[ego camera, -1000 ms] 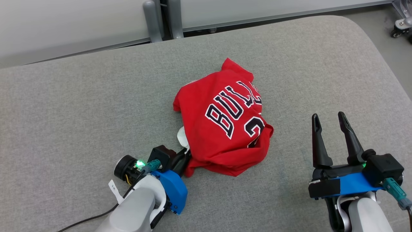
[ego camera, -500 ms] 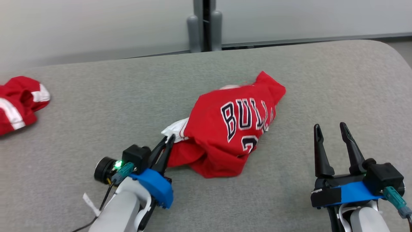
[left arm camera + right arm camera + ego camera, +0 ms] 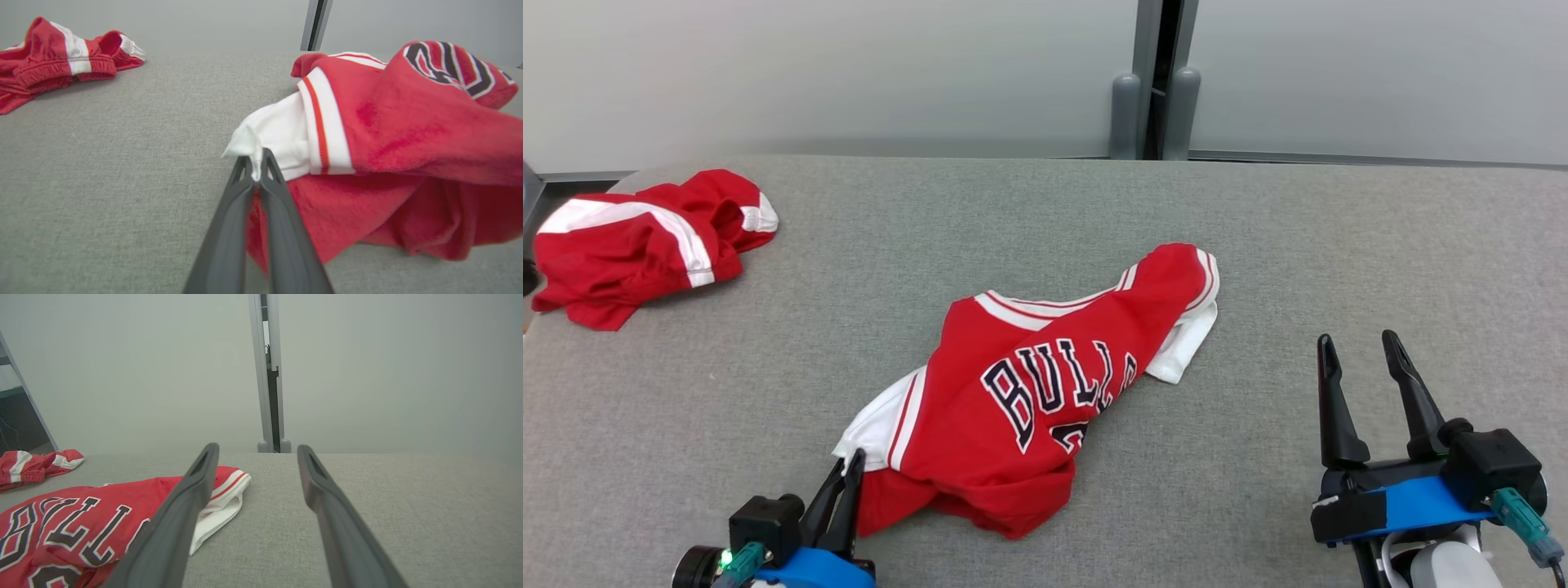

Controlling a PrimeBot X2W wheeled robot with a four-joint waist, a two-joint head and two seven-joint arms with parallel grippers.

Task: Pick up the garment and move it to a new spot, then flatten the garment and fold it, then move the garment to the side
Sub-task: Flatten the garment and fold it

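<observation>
The left pincer [image 3: 848, 467] is clenched on the white-trimmed edge of the red jersey [image 3: 1005, 408], which lies crumpled in the middle of the grey tabletop [image 3: 1298, 229], its lettering partly folded under. The right pincer [image 3: 1356, 341] stands released and empty, well apart on the jersey's right. Another red garment [image 3: 637, 237] — shorts, perhaps — lies at the far left.

Grey fabric-topped table [image 3: 1339, 245] was spotted, crumpled red Bulls jersey [image 3: 1013, 408] laid near the middle, red shorts [image 3: 629, 245] bunched up by its far-left corner.
</observation>
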